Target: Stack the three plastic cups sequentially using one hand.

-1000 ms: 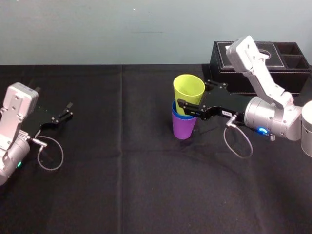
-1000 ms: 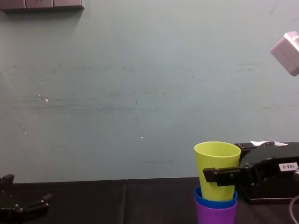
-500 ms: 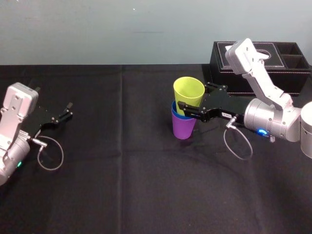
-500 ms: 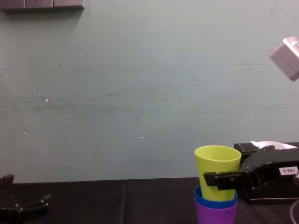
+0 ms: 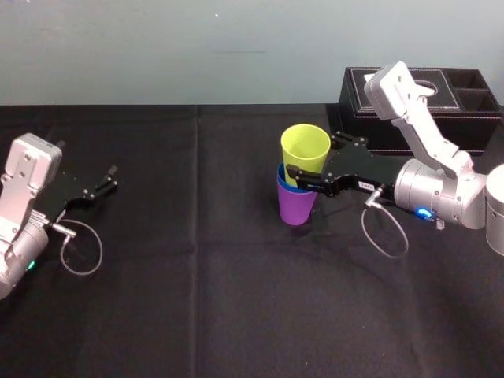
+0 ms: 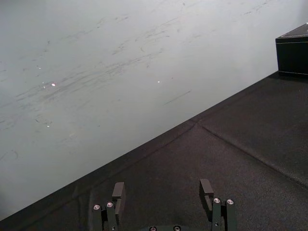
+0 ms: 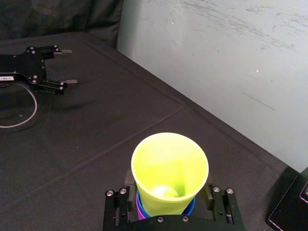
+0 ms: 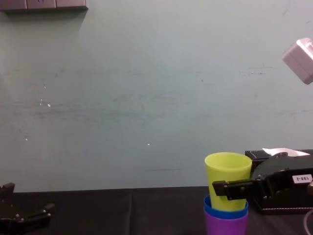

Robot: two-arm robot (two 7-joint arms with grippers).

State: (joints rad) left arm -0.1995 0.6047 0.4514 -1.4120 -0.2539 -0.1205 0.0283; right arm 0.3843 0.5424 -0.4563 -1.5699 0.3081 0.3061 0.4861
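yellow-green cup (image 5: 305,150) stands only partway down in the blue cup (image 5: 280,181), which sits in the purple cup (image 5: 296,206), just left of the black box (image 5: 465,118) and slightly nearer the robot. your right gripper (image 5: 313,154) brackets the top cup, spread a little wider than it, with thin gaps either side in the wrist view. i judge the stacking nearly done and the release in hand. next, back out level without clipping the stack or the box. bare counter (image 5: 236,299) lies left of the box. the left gripper (image 5: 113,178), spread wide, idles far left of it.
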